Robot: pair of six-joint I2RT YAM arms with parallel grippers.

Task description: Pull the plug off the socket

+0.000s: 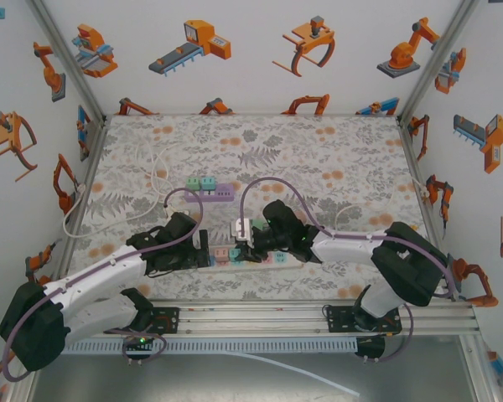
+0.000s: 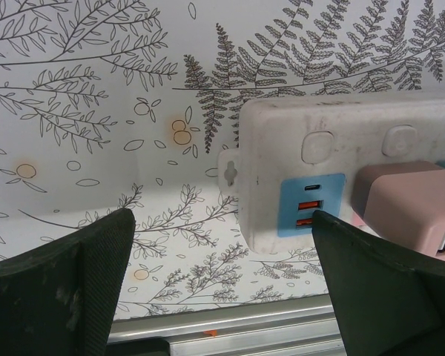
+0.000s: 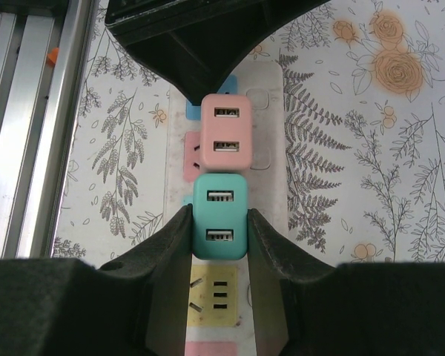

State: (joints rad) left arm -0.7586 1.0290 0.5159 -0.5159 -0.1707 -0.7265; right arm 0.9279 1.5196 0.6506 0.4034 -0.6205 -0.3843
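Along the worktop's (image 1: 335, 151) near edge lies the socket strip (image 3: 271, 148); right tool (image 3: 219, 222) pinches its upright teal plug (image 3: 219, 196), left tool (image 2: 222, 219) spread round its end.

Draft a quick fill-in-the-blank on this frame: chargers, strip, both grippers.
The right gripper is shut on a charger coloured ___.
The neighbouring charger on the white power strip is coloured ___.
The left gripper, at the strip's end, is ___.
The empty socket beneath the right gripper is coloured ___.
Missing words: teal; pink; open; yellow.
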